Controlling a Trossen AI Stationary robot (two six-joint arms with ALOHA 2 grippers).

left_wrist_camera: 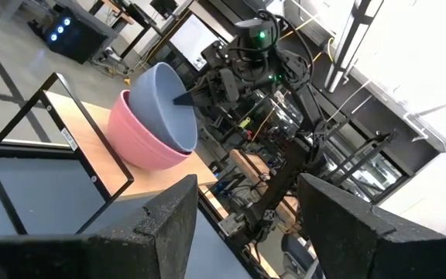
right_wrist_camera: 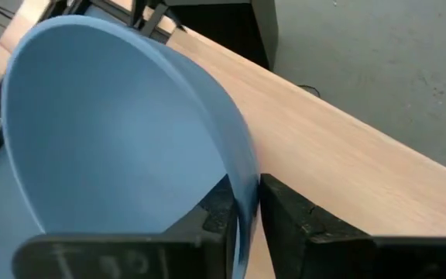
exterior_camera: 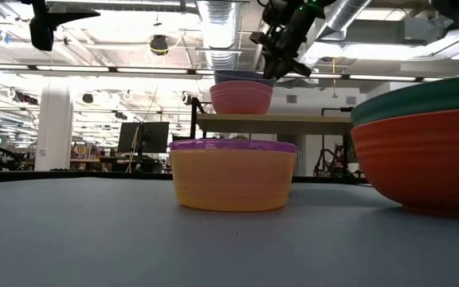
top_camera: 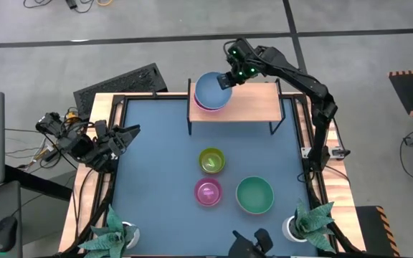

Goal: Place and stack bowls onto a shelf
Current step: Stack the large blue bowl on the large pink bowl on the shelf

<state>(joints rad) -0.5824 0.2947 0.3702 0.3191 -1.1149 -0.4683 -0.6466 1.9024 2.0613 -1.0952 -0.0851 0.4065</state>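
Your tabletop (top_camera: 156, 158) still carries the green bowl (top_camera: 254, 195), the yellow-green bowl (top_camera: 211, 160) and the magenta bowl (top_camera: 208, 192). On the shelf (top_camera: 253, 107), the blue bowl (top_camera: 210, 90) sits nested in the pink bowl (top_camera: 201, 104) at one end. Your right gripper (top_camera: 226, 80) has its jaws narrow, straddling the blue bowl's rim; whether they pinch it, you cannot tell. Spread them clear of the wall, then lift straight up so the stack isn't dragged. The left gripper (top_camera: 126, 134) waits at the tabletop's edge, jaws apart.
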